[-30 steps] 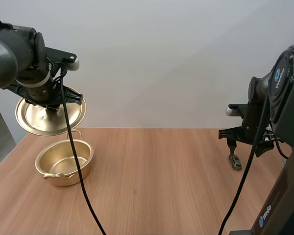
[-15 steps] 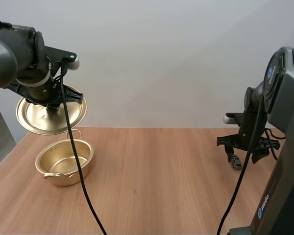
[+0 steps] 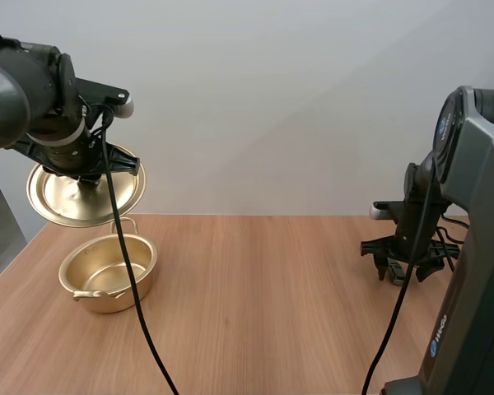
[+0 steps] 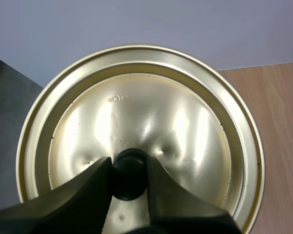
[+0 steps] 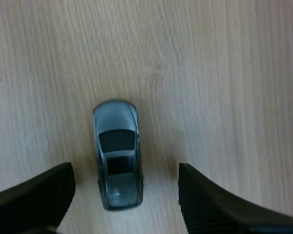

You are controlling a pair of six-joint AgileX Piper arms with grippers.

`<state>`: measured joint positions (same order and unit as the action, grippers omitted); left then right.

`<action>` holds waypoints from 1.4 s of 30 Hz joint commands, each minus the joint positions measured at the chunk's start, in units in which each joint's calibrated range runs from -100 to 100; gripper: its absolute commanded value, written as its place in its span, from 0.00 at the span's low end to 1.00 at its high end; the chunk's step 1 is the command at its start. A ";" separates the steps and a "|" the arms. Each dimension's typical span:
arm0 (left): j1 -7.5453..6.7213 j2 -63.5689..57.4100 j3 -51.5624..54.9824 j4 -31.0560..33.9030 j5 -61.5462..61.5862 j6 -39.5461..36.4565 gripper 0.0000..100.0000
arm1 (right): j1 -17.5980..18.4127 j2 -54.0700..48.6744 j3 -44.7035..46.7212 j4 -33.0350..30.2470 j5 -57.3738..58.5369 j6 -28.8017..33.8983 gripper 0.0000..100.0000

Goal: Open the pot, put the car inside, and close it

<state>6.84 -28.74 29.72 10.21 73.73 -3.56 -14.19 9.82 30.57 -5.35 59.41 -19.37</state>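
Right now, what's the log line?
left end effector: shut on round gold metal lid; right end effector: open, flanking small grey toy car; gold pot: open

My left gripper [image 4: 128, 166] holds the gold lid [image 4: 180, 117] by its round black knob [image 4: 130, 183]. The two black fingers [image 4: 85, 192] squeeze the knob, one on each side. The lid is round and shiny, with rings near its rim, and a bit of the wooden tabletop [image 4: 283, 146] shows past its edge.
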 commanded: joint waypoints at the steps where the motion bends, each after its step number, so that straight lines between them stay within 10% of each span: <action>1: -0.03 0.03 -0.02 0.06 0.38 0.00 0.00 | 0.02 0.29 0.06 -0.06 -0.48 -0.01 1.00; 5: -0.03 0.03 -0.02 0.06 0.58 0.00 0.00 | 0.02 0.69 0.06 -0.06 -2.06 -0.36 0.91; 10: -0.03 0.03 -0.02 0.06 2.51 0.00 0.00 | 0.02 0.69 0.06 0.25 -3.33 -0.69 0.00; 18: -0.03 -2.57 -0.02 1.72 3.93 0.30 0.00 | 0.02 -0.47 -0.22 8.86 -1.91 -7.80 0.00; 29: -0.03 -20.60 -5.36 3.50 7.38 0.30 0.00 | 1.21 -6.01 -11.82 50.41 35.77 -29.43 0.00; 42: -0.03 -34.75 -5.36 4.95 19.67 0.30 0.00 | 16.88 -14.71 -16.37 46.41 37.88 -32.26 0.00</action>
<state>6.84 -62.92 24.31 14.60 93.16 -3.28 -1.84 -4.65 14.23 39.50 98.53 -51.59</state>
